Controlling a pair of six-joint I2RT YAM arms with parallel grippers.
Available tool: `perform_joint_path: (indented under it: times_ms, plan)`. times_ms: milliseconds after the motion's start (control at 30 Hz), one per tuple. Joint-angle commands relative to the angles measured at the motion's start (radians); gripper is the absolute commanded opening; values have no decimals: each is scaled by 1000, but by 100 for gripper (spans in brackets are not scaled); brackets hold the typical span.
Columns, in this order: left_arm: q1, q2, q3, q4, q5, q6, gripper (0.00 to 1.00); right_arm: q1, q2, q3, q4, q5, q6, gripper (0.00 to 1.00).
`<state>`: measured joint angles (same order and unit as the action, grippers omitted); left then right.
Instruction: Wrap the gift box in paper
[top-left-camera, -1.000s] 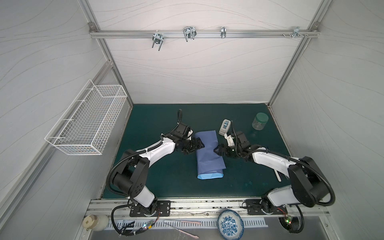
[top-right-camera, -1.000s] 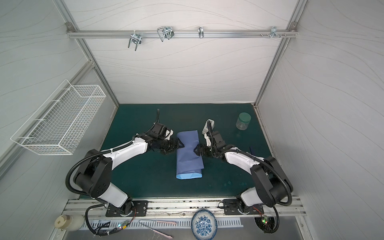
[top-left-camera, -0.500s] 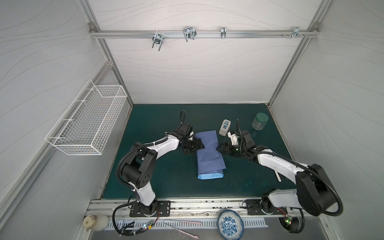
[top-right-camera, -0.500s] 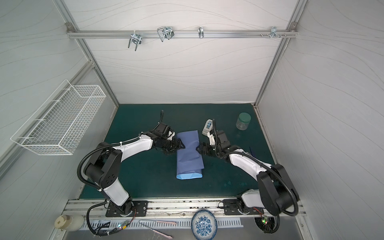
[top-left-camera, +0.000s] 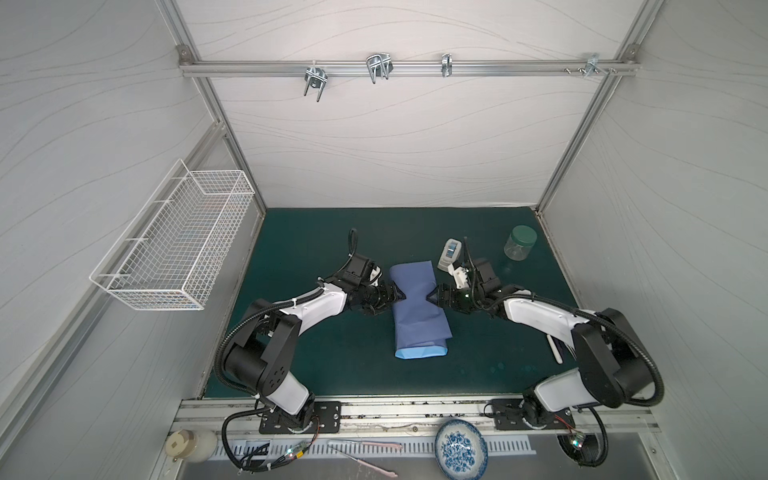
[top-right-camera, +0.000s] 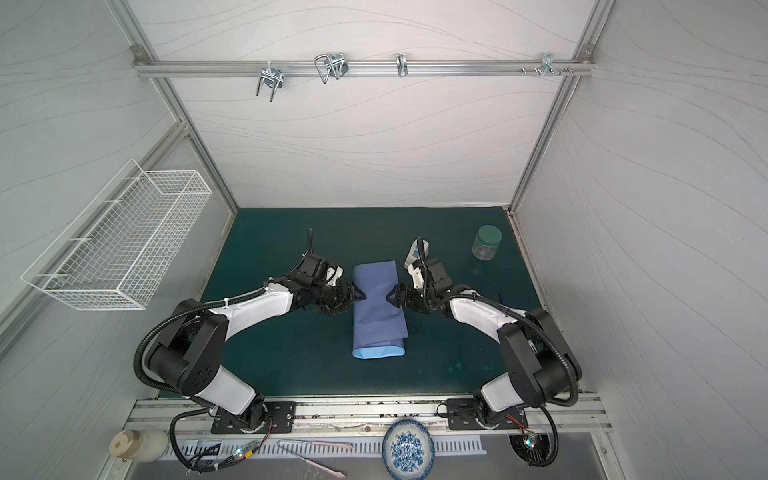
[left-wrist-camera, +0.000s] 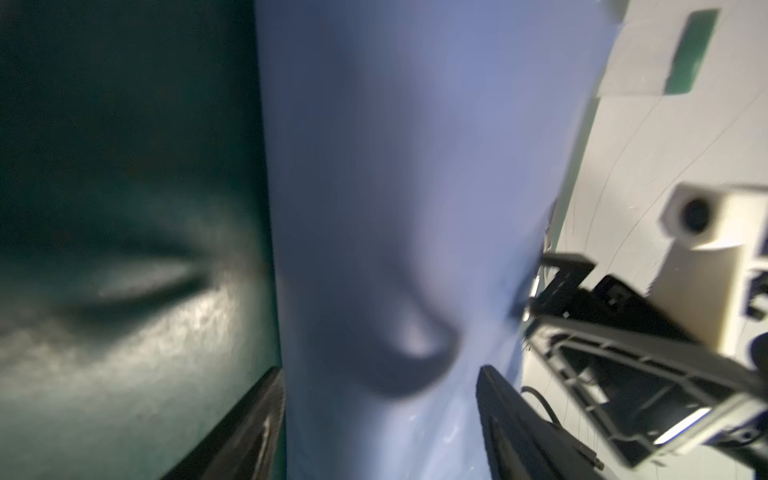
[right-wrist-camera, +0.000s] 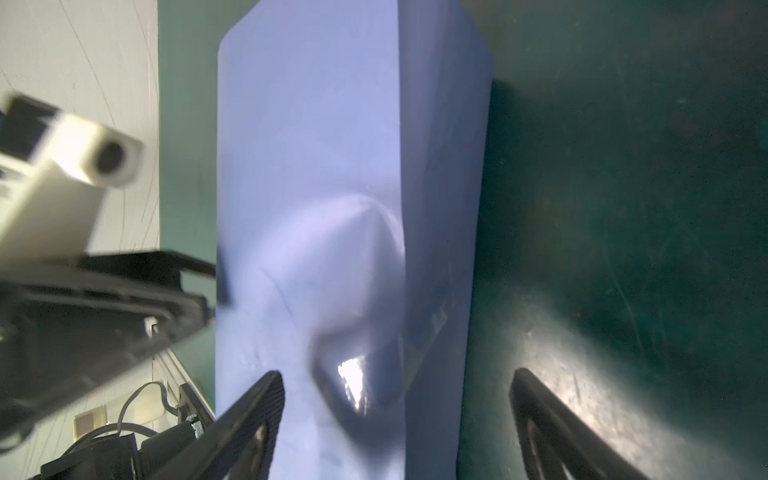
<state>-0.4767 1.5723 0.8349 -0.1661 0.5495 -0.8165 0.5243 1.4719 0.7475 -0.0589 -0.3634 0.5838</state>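
On the dark green worktop (top-left-camera: 332, 353), two end effectors are pressing a wrapped bundle.
The thin indigo-blue paper (top-left-camera: 419, 320), sky-blue at its near end, is lying mid-worktop, dented at its waist. The left end effector (top-left-camera: 400, 294) is straddling one side; clenching or not, I cannot tell. The right end effector (top-left-camera: 430, 296) is standing released, one finger (right-wrist-camera: 524, 390) clear of it.

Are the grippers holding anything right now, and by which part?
No firm hold shows. The left gripper and right gripper straddle the paper bundle's opposite long edges, mid-length; right jaws look open, left unclear.
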Motion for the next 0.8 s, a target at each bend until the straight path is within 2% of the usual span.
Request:
perform_joint_path:
  times_ms: [0,267,600,700,767]
  plan:
    - [-33,-8,4,65,48,-23,73,6,15,21,28,-45,9,86]
    - [-24,24,1,86,18,-9,70,17,66,2,94,-107,57,80]
    - [142,43,20,70,15,39,70,113,261,241,93,-109,100,77]
    - [199,21,15,71,20,44,74,118,300,315,43,-95,76,81]
    - [226,-28,-6,68,26,40,78,103,270,322,-3,-68,34,85]
